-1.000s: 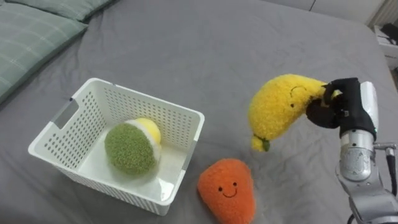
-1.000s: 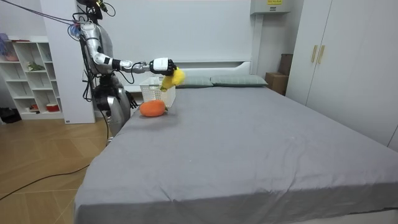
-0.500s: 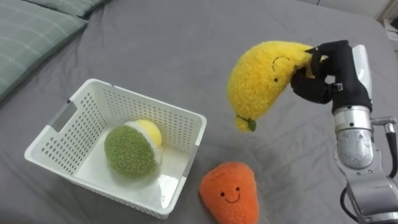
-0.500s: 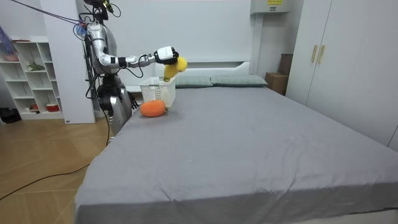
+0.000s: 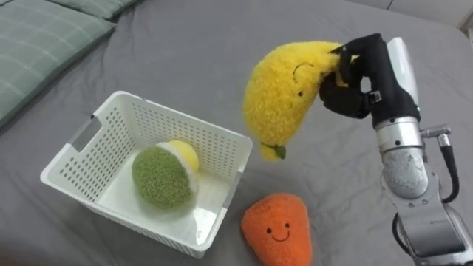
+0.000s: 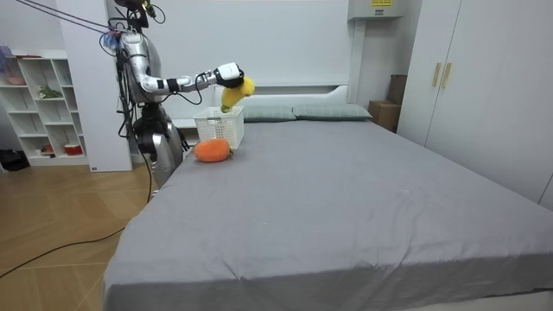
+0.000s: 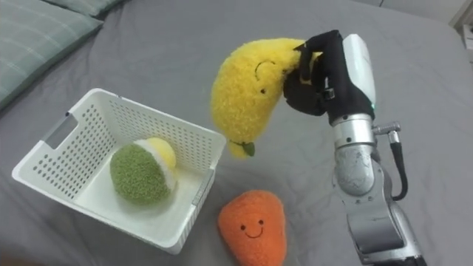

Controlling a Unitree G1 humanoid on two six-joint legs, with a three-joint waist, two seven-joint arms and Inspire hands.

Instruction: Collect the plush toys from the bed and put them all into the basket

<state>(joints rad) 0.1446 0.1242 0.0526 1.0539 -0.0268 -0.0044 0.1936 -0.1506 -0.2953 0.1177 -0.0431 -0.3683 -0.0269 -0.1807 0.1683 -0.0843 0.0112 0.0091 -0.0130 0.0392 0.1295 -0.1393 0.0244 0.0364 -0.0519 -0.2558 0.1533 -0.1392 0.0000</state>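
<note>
My right hand (image 5: 362, 77) (image 7: 321, 74) is shut on a yellow plush banana toy (image 5: 284, 96) (image 7: 247, 92) and holds it in the air, just right of the basket's far right corner. The white slotted basket (image 5: 81, 144) (image 7: 52, 137) sits on the grey bed and holds a green and yellow round plush (image 5: 164, 174) (image 7: 140, 171). An orange plush carrot with a smiling face (image 5: 277, 229) (image 7: 251, 225) lies on the bed below the banana. In the room view I stand at the bed's side by the basket (image 6: 218, 130), my arm stretched out with the banana (image 6: 235, 91).
Green checked pillows (image 5: 37, 44) (image 7: 29, 33) lie at the far left of the bed. The grey sheet (image 5: 199, 52) spreads bare beyond the basket. In the room view white shelves (image 6: 39, 104) stand behind me and wardrobes (image 6: 484, 86) on the room view's right.
My right hand has lifted the yellow banana up and carried it leftward, closer to the basket. The basket, the round plush and the carrot have stayed put.
</note>
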